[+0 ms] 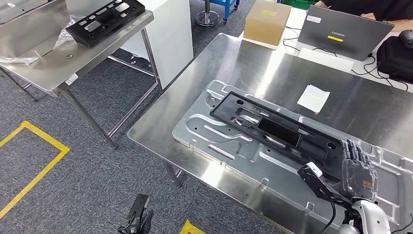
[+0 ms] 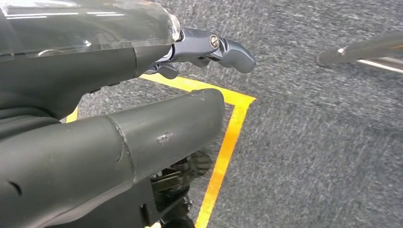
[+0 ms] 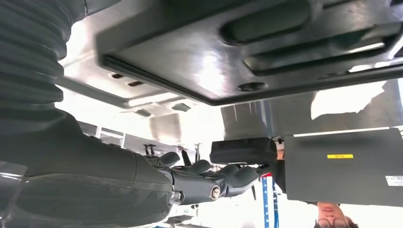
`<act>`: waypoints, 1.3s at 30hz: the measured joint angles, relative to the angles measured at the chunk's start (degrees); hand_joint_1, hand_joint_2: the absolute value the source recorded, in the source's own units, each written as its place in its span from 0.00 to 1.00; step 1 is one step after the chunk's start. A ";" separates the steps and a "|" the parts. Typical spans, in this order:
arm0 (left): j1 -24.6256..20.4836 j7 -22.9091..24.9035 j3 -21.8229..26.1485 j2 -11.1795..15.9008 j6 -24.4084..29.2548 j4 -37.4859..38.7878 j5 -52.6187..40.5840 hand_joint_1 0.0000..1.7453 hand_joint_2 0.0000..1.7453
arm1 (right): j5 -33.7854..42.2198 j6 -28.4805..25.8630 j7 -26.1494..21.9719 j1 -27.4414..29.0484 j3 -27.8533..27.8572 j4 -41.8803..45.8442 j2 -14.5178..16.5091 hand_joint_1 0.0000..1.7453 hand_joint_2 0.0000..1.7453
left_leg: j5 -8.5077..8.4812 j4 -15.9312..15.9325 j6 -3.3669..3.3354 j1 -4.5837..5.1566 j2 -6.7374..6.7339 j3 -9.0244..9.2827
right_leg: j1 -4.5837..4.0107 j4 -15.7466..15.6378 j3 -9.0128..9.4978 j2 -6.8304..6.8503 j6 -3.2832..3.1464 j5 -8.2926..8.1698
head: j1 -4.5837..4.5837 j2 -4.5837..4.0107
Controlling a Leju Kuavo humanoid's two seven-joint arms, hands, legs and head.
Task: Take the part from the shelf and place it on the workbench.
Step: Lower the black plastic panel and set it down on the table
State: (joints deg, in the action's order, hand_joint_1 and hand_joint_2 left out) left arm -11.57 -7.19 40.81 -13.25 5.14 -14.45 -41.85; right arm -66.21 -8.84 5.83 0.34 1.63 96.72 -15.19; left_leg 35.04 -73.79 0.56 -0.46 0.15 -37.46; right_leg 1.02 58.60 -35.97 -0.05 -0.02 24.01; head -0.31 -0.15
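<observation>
right robot hand (image 1: 351, 171) — fingers spread, beside part (image 1: 272, 127) | left robot hand (image 2: 142, 71) — empty, fingers apart

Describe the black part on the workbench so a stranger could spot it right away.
Start at the large steel workbench on the right, then find the embossed silver metal panel lying on it. The black part lies diagonally across that panel, with the right hand at its near end. It is a long flat frame with cut-outs; its twin sits on the shelf.
</observation>
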 joint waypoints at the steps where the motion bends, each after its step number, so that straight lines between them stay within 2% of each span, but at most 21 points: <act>1: -0.03 0.00 -0.05 0.00 -0.01 0.00 -0.02 0.00 0.00 | 0.24 0.04 -0.08 0.01 0.15 0.01 0.00 0.00 1.00 | -1.45 2.95 -0.18 0.00 0.00 2.18 | -0.05 0.14 -0.46 -0.03 0.10 -0.30 | 0.01 0.00; 4: -0.31 0.00 -0.17 -0.04 0.01 0.00 -0.11 0.00 0.00 | 0.68 0.13 -0.30 0.00 0.66 0.15 -0.01 0.00 1.00 | -4.35 13.90 -0.83 0.24 0.10 9.17 | -0.19 0.39 -1.25 -0.09 0.86 -1.30 | -0.01 0.00; 8: -0.43 0.02 -0.20 -0.20 0.14 0.00 -0.17 0.00 0.00 | 1.02 0.40 -0.43 0.10 0.91 0.31 -0.05 0.00 1.00 | -5.90 16.18 -2.01 0.59 0.02 9.08 | -0.05 -0.05 -1.63 -0.11 2.40 -2.38 | 0.16 0.00; 10: -0.50 0.04 -0.21 -0.29 0.10 0.00 -0.24 0.00 0.00 | 1.21 0.53 -0.43 0.24 1.08 0.31 -0.14 0.00 1.00 | -7.39 16.62 -3.02 0.44 -0.23 7.96 | 0.13 2.45 -2.87 -0.10 2.85 1.04 | 0.03 0.00; 12: -0.54 0.06 -0.22 -0.31 0.03 0.00 -0.31 0.00 0.00 | 1.30 0.57 -0.44 0.30 1.33 0.31 -0.20 0.00 1.00 | -8.74 16.63 -3.54 0.57 -0.35 6.28 | 0.19 9.25 -4.94 -0.05 3.13 6.84 | -0.17 0.00; 14: -0.48 0.07 -0.23 -0.31 -0.01 0.00 -0.32 0.00 0.00 | 1.32 0.58 -0.46 0.34 1.55 0.28 -0.20 0.00 1.00 | -9.96 16.49 -3.58 0.78 -0.40 4.50 | 0.18 15.21 -5.78 -0.05 3.29 9.11 | -0.24 0.00; 16: -0.45 0.08 -0.24 -0.32 -0.01 0.00 -0.33 0.00 0.00 | 1.33 0.60 -0.50 0.39 1.66 0.26 -0.20 0.00 1.00 | -10.97 16.17 -3.47 0.89 -0.43 2.86 | 0.09 14.02 -2.96 -0.05 3.13 6.86 | -0.25 0.00; 17: -0.46 0.08 -0.25 -0.33 -0.01 0.00 -0.34 0.00 0.00 | 1.34 0.60 -0.51 0.39 1.70 0.27 -0.21 0.00 1.00 | -11.38 15.93 -3.37 0.91 -0.44 2.20 | -0.03 10.62 -0.05 -0.04 2.89 5.46 | -0.26 0.00; 19: -0.49 0.08 -0.29 -0.45 -0.10 0.00 -0.35 0.00 0.00 | 1.49 0.58 -0.64 0.32 1.82 0.43 -0.34 0.00 1.00 | -12.09 15.51 -2.97 1.04 -0.42 1.27 | -0.43 2.42 5.84 0.03 2.24 5.05 | -0.23 0.00; 20: -0.51 0.06 -0.33 -0.52 -0.22 0.00 -0.36 0.00 0.00 | 1.58 0.56 -0.75 0.32 1.88 0.53 -0.43 0.00 1.00 | -12.48 15.46 -2.69 1.05 -0.42 1.08 | -0.63 -0.19 7.46 0.04 1.91 5.42 | -0.23 0.00; 22: -0.49 0.01 -0.48 -0.63 -0.51 0.00 -0.36 0.00 0.00 | 1.79 0.50 -1.06 0.48 2.04 0.77 -0.56 0.00 1.00 | -13.44 15.69 -2.01 1.03 -0.41 0.92 | -0.81 -1.83 7.89 0.03 1.33 5.36 | -0.25 0.00; 24: -0.41 -0.02 -0.61 -0.66 -0.68 0.00 -0.36 0.00 0.00 | 1.99 0.40 -1.47 0.79 2.11 1.08 -0.51 0.00 1.00 | -12.49 14.85 -1.34 0.98 -0.28 0.33 | -0.54 -2.33 7.22 0.22 0.49 4.17 | -0.34 0.00; 26: -0.35 -0.02 -0.68 -0.68 -0.70 0.00 -0.38 0.00 0.00 | 2.11 0.26 -1.75 1.12 2.11 1.45 -0.35 0.00 1.00 | -7.69 10.33 -0.78 0.76 -0.14 -1.28 | -0.24 -2.64 5.96 0.41 -0.17 2.75 | -0.21 0.00; 28: -0.33 -0.02 -0.73 -0.70 -0.70 0.00 -0.42 0.00 0.00 | 2.15 0.12 -1.81 1.44 2.11 1.69 -0.21 0.00 1.00 | -2.69 2.90 -0.24 0.39 -0.14 -3.12 | -0.25 -2.51 4.18 0.39 -0.28 1.43 | -0.09 0.00; 29: -0.32 -0.02 -0.74 -0.69 -0.70 0.00 -0.43 0.00 0.00 | 2.16 0.08 -1.83 1.61 2.11 1.75 -0.14 0.00 1.00 | -1.88 0.01 0.01 0.19 -0.15 -3.40 | -0.24 -2.35 3.24 0.40 -0.17 0.79 | -0.09 0.00; 31: -0.31 -0.02 -0.76 -0.68 -0.69 0.00 -0.43 0.00 0.00 | 2.20 0.02 -1.83 1.85 2.11 1.82 -0.03 0.00 1.00 | -3.89 -0.41 0.37 -0.18 -0.18 -1.37 | -0.15 -1.81 1.29 0.41 0.20 -0.34 | -0.07 0.00; 33: -0.44 -0.02 -0.85 -0.70 -0.70 0.00 -0.45 0.00 0.00 | 2.21 -0.13 -1.90 1.99 2.11 2.06 0.02 0.00 0.50 | -5.76 6.45 0.57 -0.54 -0.15 4.39 | -0.07 -0.99 -0.44 0.37 0.81 -1.22 | -0.01 0.00; 35: -0.61 -0.03 -1.02 -0.76 -0.69 -0.01 -0.50 0.00 0.00 | 2.23 -0.58 -2.32 2.03 2.13 2.45 0.09 0.00 0.00 | -4.93 13.45 0.05 -0.44 0.07 9.15 | -0.12 -0.33 -1.37 0.35 1.56 -2.03 | -0.03 0.00; 36: -0.65 -0.03 -1.09 -0.79 -0.64 -0.02 -0.51 0.00 0.00 | 2.26 -0.93 -2.67 2.08 2.14 2.66 0.21 0.00 0.00 | -4.37 15.11 -0.41 -0.20 0.17 9.98 | -0.11 -0.31 -1.55 0.35 1.97 -2.52 | -0.01 0.01; 38: -0.57 -0.03 -1.17 -0.88 -0.46 -0.01 -0.51 0.00 0.00 | 2.53 -1.53 -3.57 2.46 2.11 2.96 0.76 0.00 0.00 | -5.20 15.69 -1.65 0.09 0.15 9.36 | 0.18 -0.56 -1.69 0.29 2.82 -3.41 | -0.01 0.01; 39: -0.54 -0.02 -1.20 -0.95 -0.29 -0.01 -0.51 0.00 0.00 | 2.92 -1.75 -4.08 2.85 2.06 3.15 1.15 0.00 0.00 | -5.88 15.82 -2.30 0.18 0.05 8.87 | 0.38 -0.26 -1.99 0.25 3.12 -2.74 | -0.04 0.01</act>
State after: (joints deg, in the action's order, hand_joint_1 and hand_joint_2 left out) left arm -12.12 -7.21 39.60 -14.20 4.85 -14.45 -42.36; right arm -63.29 -10.58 1.75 3.19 3.69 99.86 -14.04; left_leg 29.16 -57.97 -1.74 -0.28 0.20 -28.59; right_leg 1.40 58.34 -37.96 0.19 3.10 21.27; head -0.34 -0.15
